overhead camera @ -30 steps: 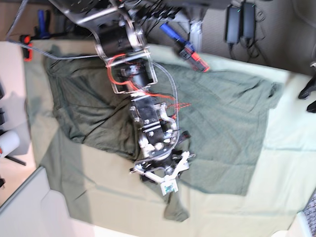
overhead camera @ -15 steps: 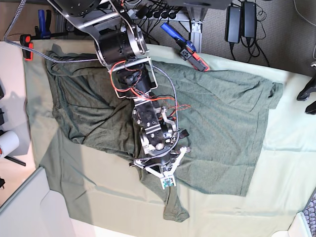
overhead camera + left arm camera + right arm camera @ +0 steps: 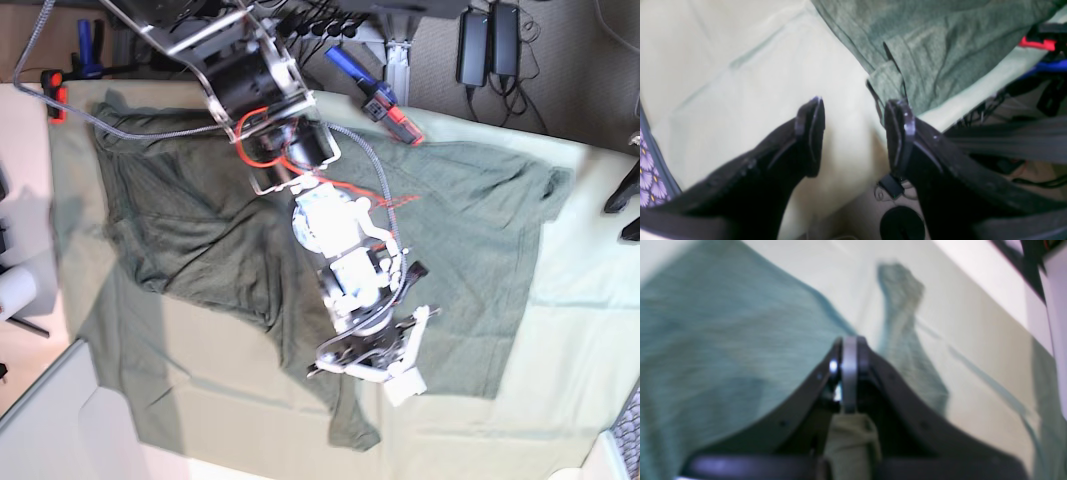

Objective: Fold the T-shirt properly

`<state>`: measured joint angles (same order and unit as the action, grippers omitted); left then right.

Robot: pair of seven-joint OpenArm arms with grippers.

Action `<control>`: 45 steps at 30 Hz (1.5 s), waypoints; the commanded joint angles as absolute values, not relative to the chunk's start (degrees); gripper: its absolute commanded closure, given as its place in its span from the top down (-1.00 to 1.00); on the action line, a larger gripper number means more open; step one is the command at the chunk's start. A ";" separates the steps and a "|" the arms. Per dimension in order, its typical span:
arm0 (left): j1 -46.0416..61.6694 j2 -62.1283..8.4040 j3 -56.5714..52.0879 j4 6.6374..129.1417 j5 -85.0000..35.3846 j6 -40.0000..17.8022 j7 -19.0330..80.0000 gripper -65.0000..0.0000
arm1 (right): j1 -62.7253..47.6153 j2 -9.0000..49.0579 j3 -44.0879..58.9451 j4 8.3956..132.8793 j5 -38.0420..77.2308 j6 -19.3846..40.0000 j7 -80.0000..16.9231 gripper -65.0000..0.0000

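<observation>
While most of the base view is taken up by the pale mint-green tablecloth (image 3: 580,300), its near edge at six o'clock drops off onto a lighter surface, and at twelve o'clock grey carpet shows beyond the table with black power bricks (image 3: 488,45) and tangled cables. The T-shirt (image 3: 470,230) lies spread and wrinkled across the cloth from nine o'clock to three o'clock, one sleeve (image 3: 355,425) trailing toward six o'clock and another reaching three o'clock.

Over the shirt's middle stretches the right arm (image 3: 340,240), a chain of metal housings and red wiring running from eleven o'clock down to five o'clock. Its right gripper (image 3: 849,373) is clamped tight, and in the right wrist view a bunched fold of greenish fabric shows through between the finger bases, but the gripper holds nothing. That view is blurred, and the fabric's edges are hard to trace.

A blue and red clamp (image 3: 385,105) bites the cloth edge near one o'clock, and another red clamp (image 3: 55,100) sits at ten o'clock.

The left gripper (image 3: 853,133) hangs with its fingers spread wide and nothing between them, above bare cloth beside the shirt's sleeve hem. At eight o'clock in that view a strip of purple patterned material (image 3: 650,173) is cut off by the frame.

No writing is readable anywhere.
</observation>
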<state>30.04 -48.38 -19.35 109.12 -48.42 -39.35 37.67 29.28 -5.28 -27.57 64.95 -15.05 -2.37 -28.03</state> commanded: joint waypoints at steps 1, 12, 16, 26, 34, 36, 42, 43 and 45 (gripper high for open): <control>29.63 -49.52 -20.01 109.75 -48.97 -40.00 36.62 0.00 | 29.93 -5.45 -27.57 66.48 -15.49 -2.81 -27.90 -1.00; 29.71 -49.52 -20.01 109.78 -49.12 -40.00 37.15 0.00 | 29.19 -5.58 -18.09 57.63 -15.03 -2.83 -17.61 0.12; 29.71 -49.50 -20.01 109.78 -50.37 -40.00 37.15 0.00 | 30.48 -5.58 -14.98 50.09 -15.03 -2.83 -13.54 0.12; 29.71 -49.50 -20.01 109.78 -50.33 -40.00 37.12 0.00 | 32.34 -5.58 -14.92 44.86 -16.91 -7.99 -13.50 -0.23; 29.69 -49.50 -20.01 109.78 -50.17 -40.00 37.10 0.00 | 32.18 -5.61 -15.68 46.89 -17.82 -7.97 -13.91 -1.00; 29.67 -49.50 -20.01 109.78 -49.82 -40.00 37.08 0.00 | 31.62 -5.61 -16.82 49.43 -17.82 -7.97 -15.62 -1.00; 29.67 -49.52 -20.01 109.78 -49.82 -40.00 37.08 0.00 | 30.61 -5.76 -22.33 56.73 -17.78 -7.97 -21.10 -1.00; 29.65 -49.52 -20.01 109.78 -49.84 -40.00 37.06 0.00 | 30.55 -5.74 -23.53 57.67 -17.78 -7.97 -22.11 -1.00; 29.36 -49.50 -20.01 109.78 -49.82 -40.00 36.91 0.00 | 30.13 -5.74 -26.15 59.66 -17.87 -7.94 -24.73 -1.00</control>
